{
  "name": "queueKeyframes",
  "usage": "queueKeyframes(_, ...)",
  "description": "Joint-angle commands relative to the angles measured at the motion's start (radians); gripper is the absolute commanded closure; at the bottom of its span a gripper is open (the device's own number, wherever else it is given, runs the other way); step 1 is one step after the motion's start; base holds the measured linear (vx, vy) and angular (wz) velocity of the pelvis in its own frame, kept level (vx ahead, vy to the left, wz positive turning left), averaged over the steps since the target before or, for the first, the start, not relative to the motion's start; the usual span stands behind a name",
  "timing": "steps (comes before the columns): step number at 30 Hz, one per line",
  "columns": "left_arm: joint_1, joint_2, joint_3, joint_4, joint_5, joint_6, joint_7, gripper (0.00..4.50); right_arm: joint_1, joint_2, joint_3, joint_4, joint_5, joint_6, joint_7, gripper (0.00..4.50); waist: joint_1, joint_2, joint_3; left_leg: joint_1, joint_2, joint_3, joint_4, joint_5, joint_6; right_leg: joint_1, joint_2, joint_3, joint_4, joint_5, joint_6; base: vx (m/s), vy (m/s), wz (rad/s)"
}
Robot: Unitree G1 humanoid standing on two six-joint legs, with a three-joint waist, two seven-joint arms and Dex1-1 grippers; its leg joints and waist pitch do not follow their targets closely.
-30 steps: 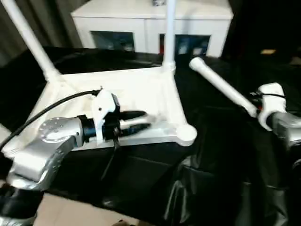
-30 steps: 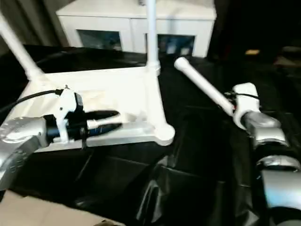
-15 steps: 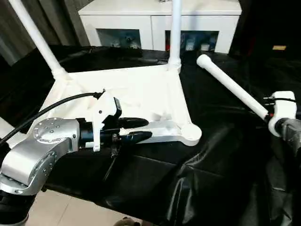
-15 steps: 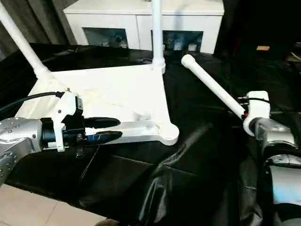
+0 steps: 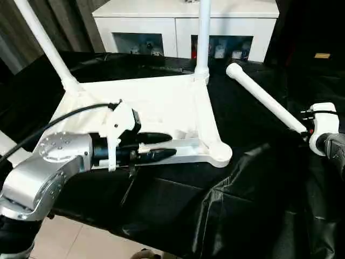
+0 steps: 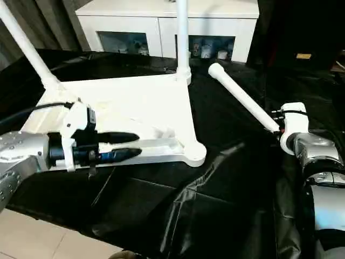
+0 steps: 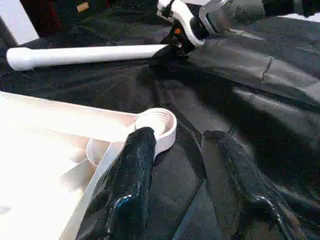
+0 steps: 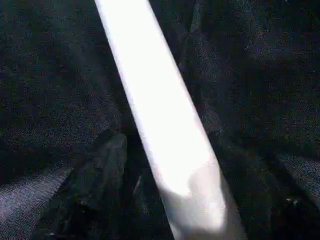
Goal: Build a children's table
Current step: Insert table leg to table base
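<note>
The tabletop (image 5: 145, 116) lies underside up at centre left, sockets exposed for fitting. The left gripper (image 5: 161, 147) hovers above its near rim, jaws narrowly parted. At right, the right gripper (image 6: 276, 128) clamps the third leg (image 5: 264, 99), thick end aimed inward.

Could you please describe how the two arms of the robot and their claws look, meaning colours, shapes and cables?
Both forearms are silver metal with rounded joint housings. The left claw has two glossy black tapered fingers, a white plastic bracket behind them and a black cable looping back along the arm. The right claw sits behind a white rounded wrist block with thin dark wires.
</note>
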Motion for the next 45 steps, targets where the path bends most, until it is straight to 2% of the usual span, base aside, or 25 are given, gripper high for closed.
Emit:
queueKeyframes(1,-0.009,-0.002,-0.009,0.012,0.017,-0.011,0.005,2.7,0.001,-0.008,0.008,0.017,-0.02,0.027,0.009,1.84,0.003,-0.027,-0.078,-0.001,0.035,-0.006,-0.061,-0.115,0.091,0.056,-0.064,0.028,-0.063,-0.252,-0.279,0.0,0.0,0.0)
queueKeyframes(6,-0.013,-0.007,-0.013,0.028,0.03,-0.031,0.006,2.7,0.001,-0.009,0.003,0.018,-0.023,0.03,0.007,2.16,0.002,-0.034,-0.079,-0.002,0.032,-0.005,-0.059,-0.12,0.092,0.056,-0.063,0.029,-0.063,-0.257,-0.276,0.0,0.0,0.0)
queueKeyframes(8,-0.015,-0.015,-0.013,0.047,0.041,-0.049,0.011,2.7,0.002,-0.007,-0.012,0.017,-0.012,0.042,-0.001,2.52,-0.002,-0.04,-0.078,-0.001,0.032,-0.003,-0.06,-0.128,0.09,0.055,-0.061,0.029,-0.066,-0.273,-0.267,0.0,0.0,0.0)
queueKeyframes(9,-0.015,-0.017,-0.013,0.05,0.043,-0.053,0.011,2.7,0.003,-0.007,-0.012,0.017,-0.011,0.041,0.0,2.52,-0.001,-0.038,-0.079,0.0,0.033,-0.004,-0.06,-0.129,0.088,0.055,-0.062,0.029,-0.065,-0.276,-0.266,0.0,0.0,0.0)
queueKeyframes(10,-0.016,-0.026,-0.016,0.061,0.05,-0.064,0.017,2.7,0.006,-0.004,-0.021,0.016,-0.002,0.041,0.006,2.56,-0.005,-0.046,-0.079,-0.002,0.032,-0.002,-0.059,-0.126,0.088,0.055,-0.061,0.03,-0.065,-0.274,-0.262,0.0,0.0,0.0)
queueKeyframes(11,-0.016,-0.028,-0.016,0.064,0.053,-0.067,0.019,2.7,0.006,-0.004,-0.024,0.015,0.0,0.041,0.006,2.74,-0.004,-0.041,-0.08,0.0,0.033,-0.004,-0.058,-0.122,0.087,0.055,-0.062,0.03,-0.064,-0.274,-0.26,0.0,0.0,0.0)
queueKeyframes(13,-0.018,-0.058,-0.016,0.096,0.081,-0.097,0.053,2.7,0.014,0.002,-0.058,0.01,0.031,0.039,0.006,2.83,-0.011,-0.057,-0.081,-0.001,0.033,0.0,-0.057,-0.109,0.093,0.056,-0.059,0.032,-0.064,-0.254,-0.258,0.0,0.0,0.0)
queueKeyframes(16,-0.026,-0.108,-0.007,0.143,0.111,-0.13,0.122,2.7,0.028,0.016,-0.099,-0.003,0.075,0.034,0.018,3.02,-0.012,-0.054,-0.084,-0.003,0.032,0.0,-0.054,-0.088,0.102,0.057,-0.059,0.032,-0.06,-0.234,-0.258,0.0,0.0,0.0)
queueKeyframes(23,-0.05,-0.244,0.034,0.201,0.113,-0.15,0.276,2.7,0.095,0.076,-0.167,-0.095,0.175,-0.008,0.111,3.22,-0.025,-0.071,-0.086,-0.005,0.037,0.0,-0.054,-0.087,0.122,0.061,-0.061,0.029,-0.062,-0.207,-0.263,0.0,0.0,0.0)
queueKeyframes(24,-0.057,-0.274,0.041,0.213,0.117,-0.142,0.312,2.7,0.128,0.103,-0.193,-0.163,0.212,-0.011,0.118,3.23,-0.027,-0.072,-0.087,-0.006,0.037,-0.001,-0.054,-0.089,0.122,0.06,-0.062,0.028,-0.061,-0.212,-0.264,0.0,0.0,0.0)
queueKeyframes(25,-0.064,-0.3,0.047,0.225,0.121,-0.138,0.344,2.7,0.169,0.131,-0.213,-0.251,0.25,0.006,0.122,3.23,-0.031,-0.084,-0.085,-0.008,0.035,0.001,-0.054,-0.087,0.126,0.063,-0.06,0.03,-0.063,-0.218,-0.249,0.0,0.0,0.0)
queueKeyframes(26,-0.064,-0.3,0.047,0.225,0.121,-0.138,0.344,2.7,0.169,0.131,-0.213,-0.251,0.25,0.006,0.122,3.23,-0.03,-0.08,-0.086,-0.007,0.037,0.0,-0.054,-0.08,0.128,0.062,-0.062,0.03,-0.064,-0.232,-0.235,0.0,0.0,0.0)
queueKeyframes(27,-0.068,-0.319,0.052,0.231,0.116,-0.128,0.362,2.7,0.213,0.156,-0.223,-0.347,0.281,0.016,0.126,3.23,-0.032,-0.08,-0.089,-0.007,0.037,-0.002,-0.054,-0.072,0.128,0.062,-0.062,0.028,-0.062,-0.234,-0.235,0.0,0.0,0.0)
queueKeyframes(28,-0.079,-0.363,0.06,0.243,0.093,-0.105,0.392,2.52,0.348,0.245,-0.25,-0.67,0.387,0.089,0.094,3.23,-0.032,-0.083,-0.085,-0.007,0.036,0.0,-0.055,-0.056,0.134,0.061,-0.058,0.032,-0.066,-0.217,-0.217,0.0,0.0,0.0)
queueKeyframes(29,-0.083,-0.375,0.063,0.245,0.083,-0.096,0.398,2.41,0.383,0.267,-0.252,-0.752,0.413,0.104,0.088,3.23,-0.024,-0.08,-0.089,-0.002,0.041,-0.002,-0.056,-0.041,0.14,0.061,-0.061,0.037,-0.061,-0.185,-0.196,0.0,0.0,0.0)
queueKeyframes(31,-0.098,-0.417,0.074,0.242,0.034,-0.046,0.417,2.34,0.479,0.334,-0.244,-0.965,0.478,0.144,0.06,3.24,-0.031,-0.079,-0.091,-0.007,0.041,-0.008,-0.061,-0.019,0.153,0.061,-0.06,0.031,-0.059,-0.169,-0.207,0.0,0.0,0.0)
queueKeyframes(32,-0.098,-0.417,0.074,0.242,0.034,-0.046,0.417,2.31,0.479,0.334,-0.244,-0.965,0.478,0.144,0.06,3.24,-0.03,-0.076,-0.09,-0.001,0.041,-0.005,-0.06,-0.034,0.144,0.054,-0.063,0.034,-0.065,-0.192,-0.21,0.0,0.0,0.0)
queueKeyframes(33,-0.107,-0.436,0.076,0.238,0.009,-0.02,0.424,2.24,0.515,0.351,-0.22,-1.038,0.497,0.147,0.068,3.24,-0.033,-0.077,-0.089,-0.003,0.04,-0.007,-0.062,-0.043,0.137,0.056,-0.062,0.032,-0.065,-0.209,-0.215,0.0,0.0,0.0)
queueKeyframes(34,-0.117,-0.458,0.076,0.237,-0.011,-0.006,0.427,2.03,0.55,0.377,-0.202,-1.116,0.526,0.16,0.066,3.24,-0.031,-0.068,-0.085,0.0,0.038,-0.004,-0.063,-0.061,0.122,0.053,-0.061,0.035,-0.073,-0.242,-0.202,0.0,0.0,0.0)
queueKeyframes(36,-0.136,-0.497,0.077,0.246,-0.039,0.019,0.442,1.96,0.596,0.402,-0.157,-1.231,0.569,0.181,0.081,3.24,-0.037,-0.074,-0.082,-0.001,0.037,-0.005,-0.068,-0.093,0.105,0.054,-0.059,0.033,-0.081,-0.288,-0.185,0.0,0.0,0.0)
queueKeyframes(38,-0.159,-0.518,0.061,0.276,-0.02,0.023,0.448,1.81,0.605,0.432,-0.137,-1.312,0.613,0.214,0.068,3.24,-0.039,-0.067,-0.08,0.0,0.038,-0.009,-0.072,-0.116,0.091,0.052,-0.059,0.033,-0.087,-0.325,-0.161,0.0,0.0,0.0)
queueKeyframes(40,-0.177,-0.533,0.046,0.303,-0.008,0.02,0.44,1.6,0.621,0.458,-0.116,-1.408,0.633,0.271,0.057,3.24,-0.041,-0.068,-0.078,-0.002,0.036,-0.01,-0.075,-0.117,0.081,0.053,-0.058,0.035,-0.091,-0.331,-0.141,0.0,0.0,0.0)
queueKeyframes(42,-0.191,-0.542,0.037,0.329,0.005,0.019,0.442,1.54,0.623,0.469,-0.097,-1.453,0.64,0.301,0.053,3.24,-0.043,-0.072,-0.079,-0.005,0.036,-0.012,-0.076,-0.11,0.072,0.057,-0.06,0.035,-0.088,-0.32,-0.135,0.0,0.0,0.0)
queueKeyframes(44,-0.205,-0.551,0.027,0.366,0.028,-0.005,0.45,1.37,0.619,0.485,-0.075,-1.487,0.654,0.33,0.037,3.24,-0.044,-0.07,-0.079,-0.003,0.034,-0.012,-0.075,-0.107,0.064,0.056,-0.061,0.038,-0.09,-0.328,-0.126,0.0,0.0,0.0)
queueKeyframes(45,-0.207,-0.553,0.028,0.372,0.029,-0.008,0.453,1.26,0.62,0.487,-0.07,-1.493,0.655,0.333,0.034,3.24,-0.045,-0.074,-0.08,-0.003,0.034,-0.011,-0.075,-0.102,0.063,0.056,-0.061,0.038,-0.091,-0.324,-0.123,0.0,0.0,0.0)
